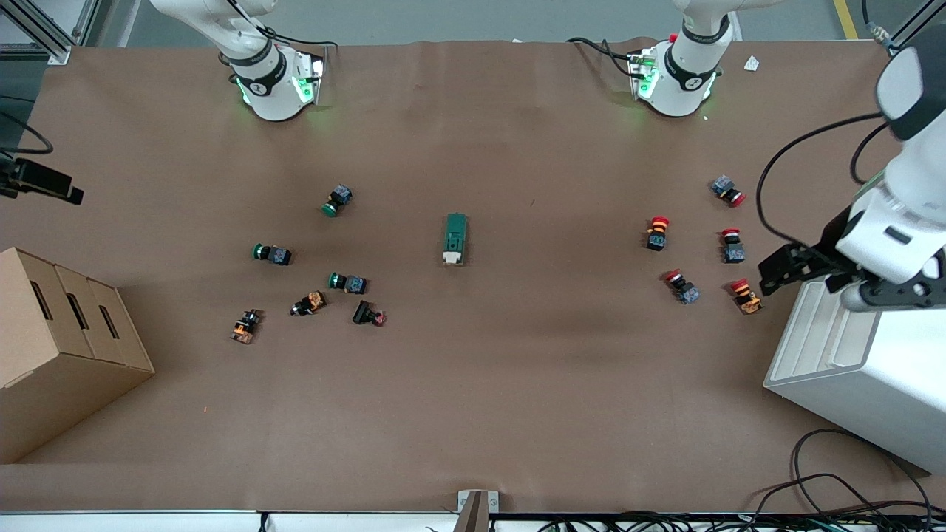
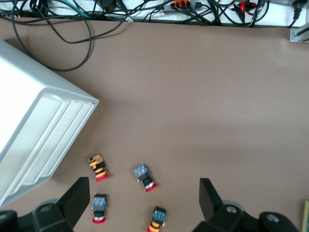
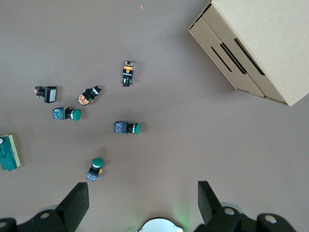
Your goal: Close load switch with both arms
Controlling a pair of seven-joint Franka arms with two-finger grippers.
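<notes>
the table [image 1: 473, 399] wears a matt brown paper-like sheet, smooth with faint creases, and the box [image 1: 59, 332] at the right arm's end looks like plain matt corrugated cardboard. the load switch [image 1: 454, 238] seems dull dark green plastic with a paler cream end, while the white bin [image 1: 850, 369] at the left arm's end looks like smooth, faintly sheeny plastic. both grippers' fingers [image 2: 77, 198] [image 3: 77, 203] appear matt black plastic.

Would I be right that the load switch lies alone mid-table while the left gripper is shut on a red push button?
Not quite: the left gripper is open and holds nothing, as the left wrist view shows. The load switch does lie alone mid-table.
</notes>
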